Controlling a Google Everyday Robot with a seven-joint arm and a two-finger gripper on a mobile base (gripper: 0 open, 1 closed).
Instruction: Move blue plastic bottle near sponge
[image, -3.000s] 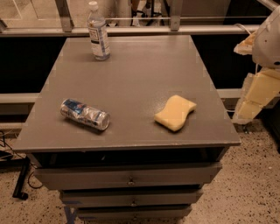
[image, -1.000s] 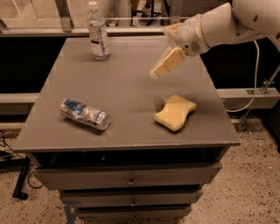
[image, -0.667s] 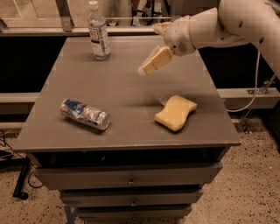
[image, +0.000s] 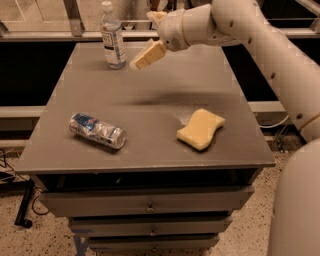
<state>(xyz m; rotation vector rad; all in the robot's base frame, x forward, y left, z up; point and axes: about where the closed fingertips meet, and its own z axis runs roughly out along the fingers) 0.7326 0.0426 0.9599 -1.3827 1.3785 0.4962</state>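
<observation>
Closing in from the right, the gripper (image: 142, 60) now hangs beside the upright blue plastic bottle (image: 113, 37) — just to its right, ungrasped — clenched or released I cannot tell; the sponge (image: 201, 128) sits well off, front-right.

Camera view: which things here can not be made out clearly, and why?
- blue plastic bottle: label print too small to read.
- gripper, just right of the bottle over the far side of the table: with one view only, its height and its gap to the bottle are unclear.
- crushed can: print blurred.
- robot arm: cut off by the right edge.
</observation>
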